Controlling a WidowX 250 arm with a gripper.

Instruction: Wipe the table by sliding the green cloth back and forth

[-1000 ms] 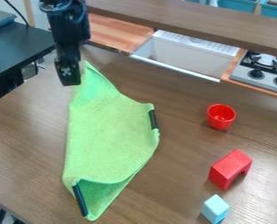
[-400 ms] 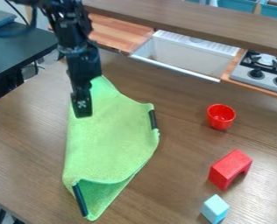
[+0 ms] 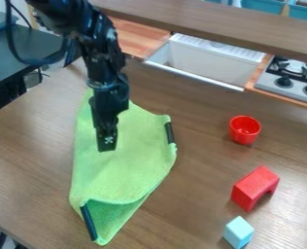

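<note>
The gripper [image 3: 106, 147] hangs over the green cloth [image 3: 117, 170], in its upper middle part; whether it is open or closed cannot be told, and no piece of cloth can be seen raised in it. Whether its tip touches the fabric is also unclear. The cloth lies on the brown table [image 3: 26, 160], its long axis running from the far end, behind the gripper, to the near end at the bottom of the view. Most of its length thus lies on the near side of the gripper, and this offset along the long axis seems the relation that matters most. One dark strip [image 3: 88, 222] sits at the near left edge; another, the right-hand strip [image 3: 170, 132], is closer to the gripper, off to its right in view. Farther right, well apart, are a red cup [image 3: 245, 130], a red arch block [image 3: 254, 187] and a light-blue block [image 3: 238, 232].
</note>
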